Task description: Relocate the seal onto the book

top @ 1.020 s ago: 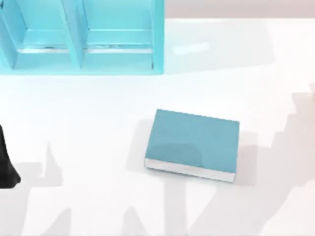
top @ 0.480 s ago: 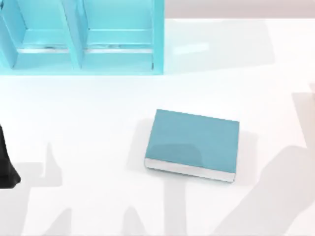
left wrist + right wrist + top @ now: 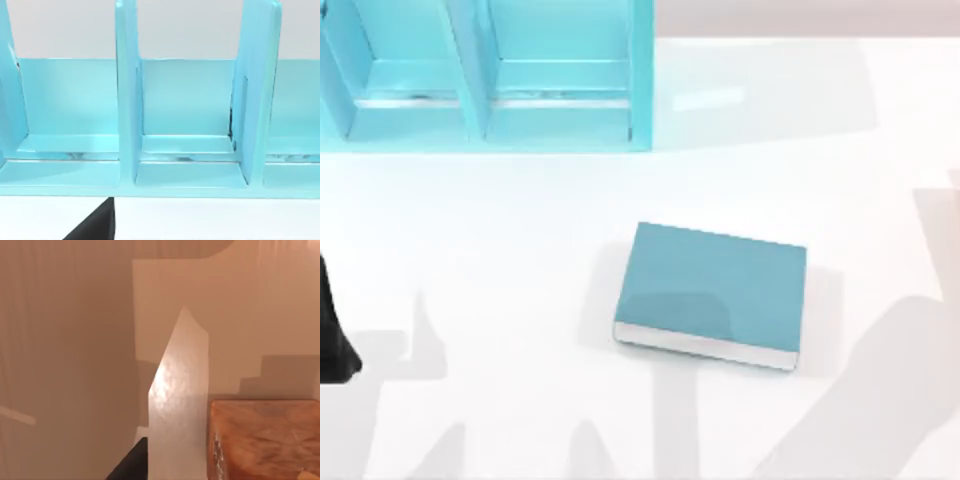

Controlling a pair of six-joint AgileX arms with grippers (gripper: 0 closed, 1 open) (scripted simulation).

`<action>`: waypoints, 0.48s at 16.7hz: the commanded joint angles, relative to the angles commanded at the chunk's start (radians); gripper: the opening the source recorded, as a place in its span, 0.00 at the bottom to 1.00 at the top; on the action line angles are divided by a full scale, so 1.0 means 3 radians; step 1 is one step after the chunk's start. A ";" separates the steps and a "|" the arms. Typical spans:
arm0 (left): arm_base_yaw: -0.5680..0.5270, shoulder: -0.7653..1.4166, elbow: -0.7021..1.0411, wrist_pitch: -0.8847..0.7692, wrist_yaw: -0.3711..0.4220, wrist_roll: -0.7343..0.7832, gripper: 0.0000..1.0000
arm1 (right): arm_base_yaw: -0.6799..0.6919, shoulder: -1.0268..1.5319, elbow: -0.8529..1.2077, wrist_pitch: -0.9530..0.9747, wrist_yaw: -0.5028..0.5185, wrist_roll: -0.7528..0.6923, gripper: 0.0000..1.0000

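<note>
At the left edge of the top view, a dark part of my left arm (image 3: pixel 332 335) sits low beside the white worktop (image 3: pixel 500 260), parked there. My left wrist view faces the teal shelf unit (image 3: pixel 127 100), with its upright dividers and open compartments, and a dark piece of my own arm (image 3: pixel 97 225) shows against the worktop below it. I cannot tell whether my left gripper is open or closed.

In the top view the shelf unit (image 3: pixel 485 75) stands at the far left of the worktop. To its right, near the middle and closer to me, the book (image 3: pixel 715 290) lies flat with its plain teal cover up and its pale page edges along the near side. Nothing rests on its cover.

My right wrist view looks down on the worktop crossed by hard-edged shadows. The seal (image 3: pixel 265 437) shows there as an orange-amber block, very close to the camera. A pale, shiny sliver (image 3: pixel 130 462) lies beside it. Whether my right gripper is gripping the seal I cannot tell.
</note>
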 joint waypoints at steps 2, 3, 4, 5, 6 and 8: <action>0.0000 0.0000 0.0000 0.0000 0.0000 0.0000 1.00 | 0.0000 0.0000 0.0000 0.0000 0.0000 0.0000 0.47; 0.0000 0.0000 0.0000 0.0000 0.0000 0.0000 1.00 | 0.0000 0.0000 0.0000 0.0000 0.0000 0.0000 0.40; 0.0000 0.0000 0.0000 0.0000 0.0000 0.0000 1.00 | 0.0000 0.0000 0.0000 0.0000 0.0000 0.0000 0.32; 0.0000 0.0000 0.0000 0.0000 0.0000 0.0000 1.00 | 0.0000 0.0000 0.0000 0.0000 0.0000 0.0000 0.25; 0.0000 0.0000 0.0000 0.0000 0.0000 0.0000 1.00 | 0.0000 0.0000 0.0000 0.0000 0.0000 0.0000 0.17; 0.0000 0.0000 0.0000 0.0000 0.0000 0.0000 1.00 | 0.0000 0.0000 0.0000 0.0000 0.0000 0.0000 0.02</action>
